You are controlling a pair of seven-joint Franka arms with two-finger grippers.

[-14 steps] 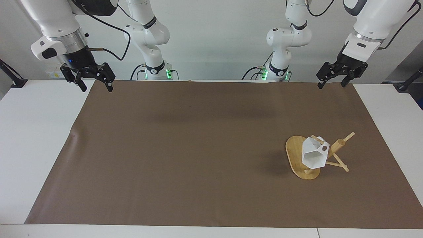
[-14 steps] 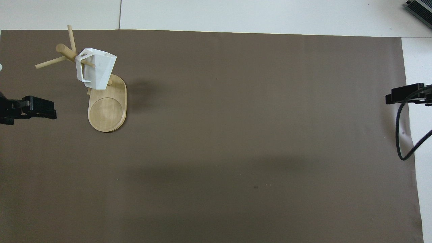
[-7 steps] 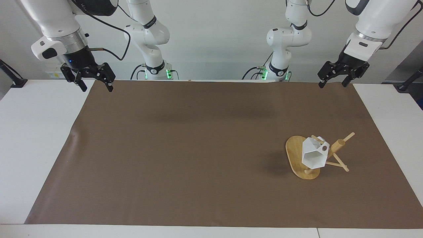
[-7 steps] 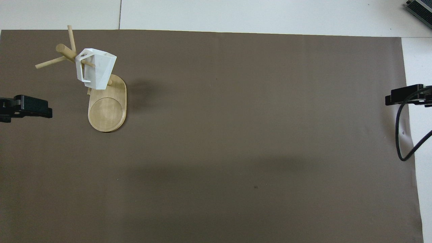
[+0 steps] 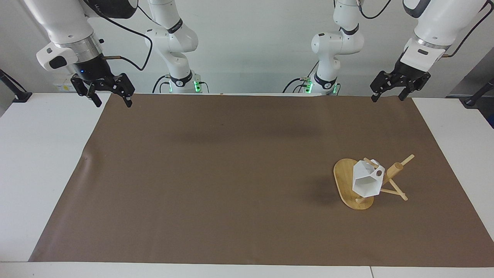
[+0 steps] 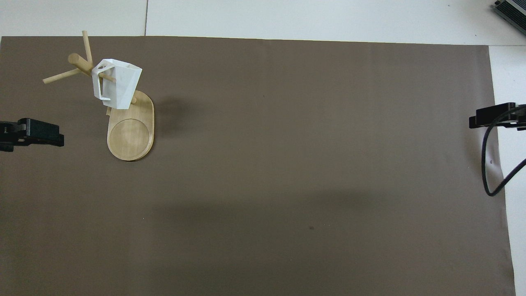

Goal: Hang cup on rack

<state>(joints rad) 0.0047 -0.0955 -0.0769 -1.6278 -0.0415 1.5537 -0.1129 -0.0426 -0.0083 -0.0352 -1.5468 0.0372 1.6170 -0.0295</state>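
The white faceted cup (image 5: 366, 182) (image 6: 116, 84) hangs by its handle on a peg of the bamboo rack (image 5: 345, 181) (image 6: 130, 135), which stands on the brown mat toward the left arm's end of the table. My left gripper (image 5: 387, 97) (image 6: 57, 135) is raised by the middle of the mat's left side, open and empty, well away from the rack. By the middle of the mat's right side, my right gripper (image 5: 112, 102) (image 6: 476, 119) hangs open with nothing in it.
A brown mat (image 5: 247, 177) covers most of the white table (image 5: 38, 154). A black cable (image 6: 491, 164) loops down beside the right gripper. A dark device (image 6: 511, 10) sits at the table's corner farthest from the robots.
My left gripper has hardly moved. The cup, the rack and the right arm have not moved.
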